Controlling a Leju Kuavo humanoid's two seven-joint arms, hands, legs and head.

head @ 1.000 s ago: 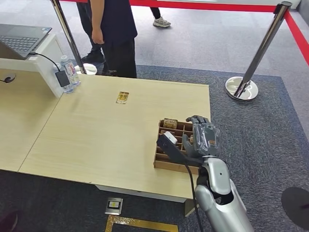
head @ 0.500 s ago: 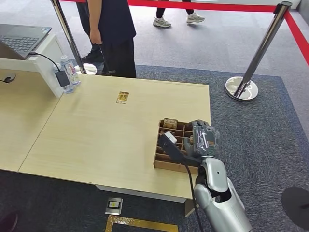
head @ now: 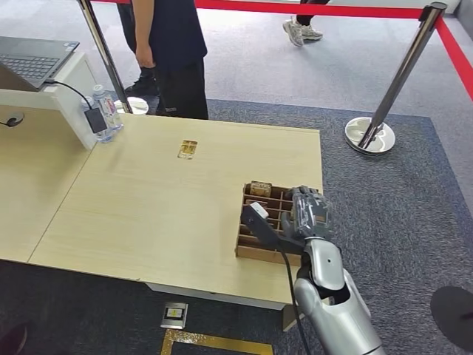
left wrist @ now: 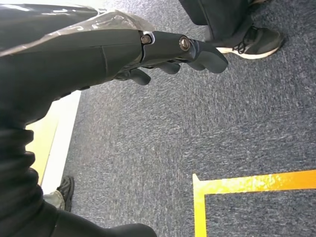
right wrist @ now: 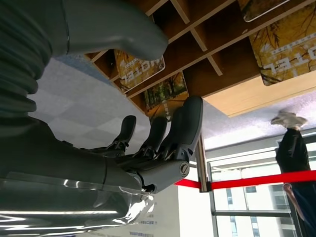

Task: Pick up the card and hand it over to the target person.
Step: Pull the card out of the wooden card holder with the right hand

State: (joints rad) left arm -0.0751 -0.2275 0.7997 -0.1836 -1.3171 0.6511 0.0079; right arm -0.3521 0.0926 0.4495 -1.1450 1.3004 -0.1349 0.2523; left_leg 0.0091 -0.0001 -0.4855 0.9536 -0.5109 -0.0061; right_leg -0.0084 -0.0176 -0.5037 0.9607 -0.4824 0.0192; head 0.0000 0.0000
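Over wooden tray (head: 245,250): right hand (head: 305,212) spread, empty; four cards (right wrist: 140,70) in slots.

The pale wood-grain surface (head: 156,200) stands on dark grey carpet. A brown wooden compartment tray (head: 262,237) sits at its near right corner. A small gold-coloured card (head: 187,149) lies flat toward the far edge. At the far left, a clear plastic water bottle (head: 107,109) stands beside a small black box (head: 95,120) with a cable.
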